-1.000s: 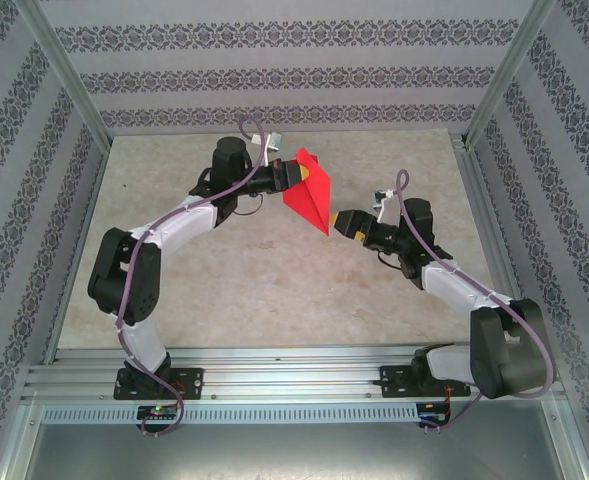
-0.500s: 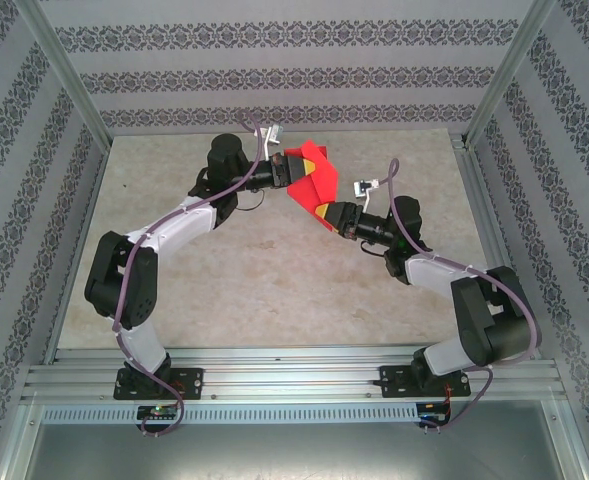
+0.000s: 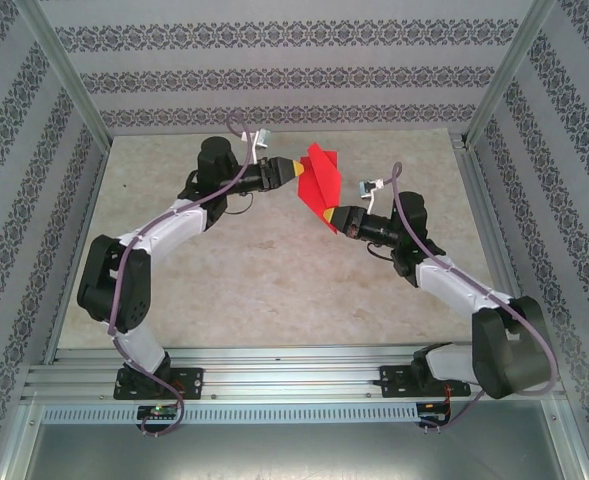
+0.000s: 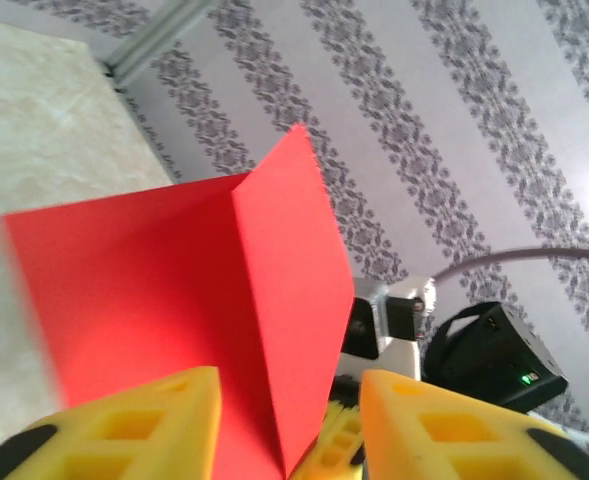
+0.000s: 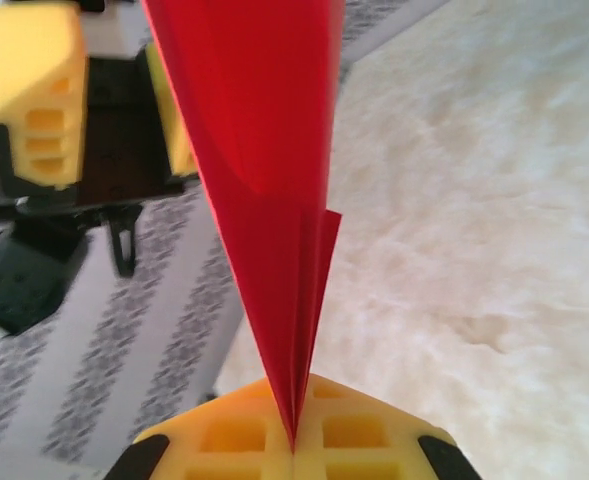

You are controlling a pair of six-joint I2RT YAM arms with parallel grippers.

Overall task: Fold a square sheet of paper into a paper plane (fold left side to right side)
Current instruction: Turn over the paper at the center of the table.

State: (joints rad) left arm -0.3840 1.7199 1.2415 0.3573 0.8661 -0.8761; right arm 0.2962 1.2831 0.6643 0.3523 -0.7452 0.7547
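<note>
Clearly, the wrist view shows right jaws pinching the paper plane (image 5: pixel 264 150).

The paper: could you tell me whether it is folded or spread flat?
Folded: the paper shows a sharp crease between two angled panels, its layers pinched in the shut right end effector.

The paper plane (image 3: pixel 319 183) stands just ahead of the left gripper (image 3: pixel 296 172), held in the right gripper (image 3: pixel 330 213). Room lies open beneath them, above the table (image 3: pixel 254 270).
</note>
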